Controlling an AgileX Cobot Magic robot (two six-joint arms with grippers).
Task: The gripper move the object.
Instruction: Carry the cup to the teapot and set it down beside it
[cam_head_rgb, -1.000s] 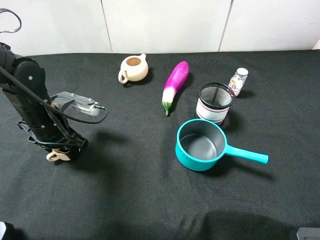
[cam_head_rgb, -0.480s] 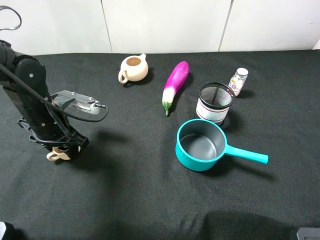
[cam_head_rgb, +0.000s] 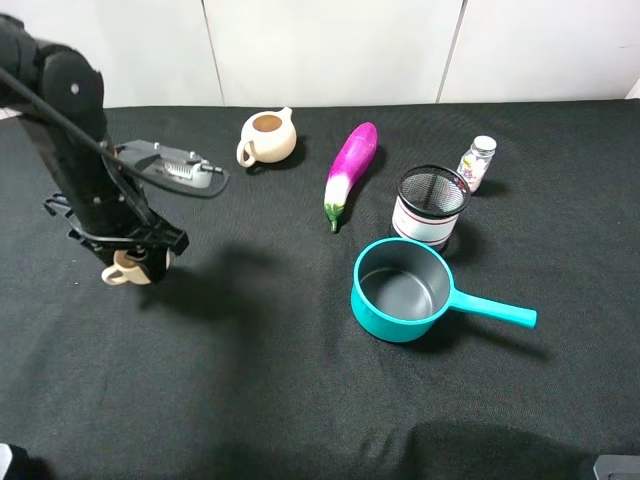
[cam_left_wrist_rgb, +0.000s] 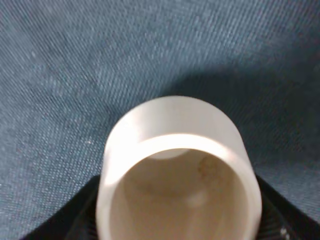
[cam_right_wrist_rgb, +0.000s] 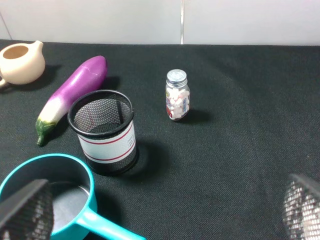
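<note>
The small beige cup (cam_head_rgb: 124, 271) with a loop handle hangs at the end of my black left arm, over the left part of the black cloth. My left gripper (cam_head_rgb: 133, 258) is shut on it and holds it a little above the cloth. In the left wrist view the cup (cam_left_wrist_rgb: 175, 165) fills the lower middle of the frame, open mouth toward the camera, with dark fingers (cam_left_wrist_rgb: 82, 222) on both sides. My right gripper (cam_right_wrist_rgb: 162, 212) is open and empty, its mesh-patterned fingertips (cam_right_wrist_rgb: 25, 210) wide apart. It is out of the exterior view.
A round beige spouted pitcher (cam_head_rgb: 268, 137) stands at the back. A purple eggplant (cam_head_rgb: 350, 170), a black mesh cup (cam_head_rgb: 431, 205), a small pill bottle (cam_head_rgb: 478, 161) and a teal saucepan (cam_head_rgb: 405, 289) with its handle pointing right lie right of centre.
My left arm has risen and moved toward the back of the table, carrying the small cup off the cloth with it. The other things have not moved.
</note>
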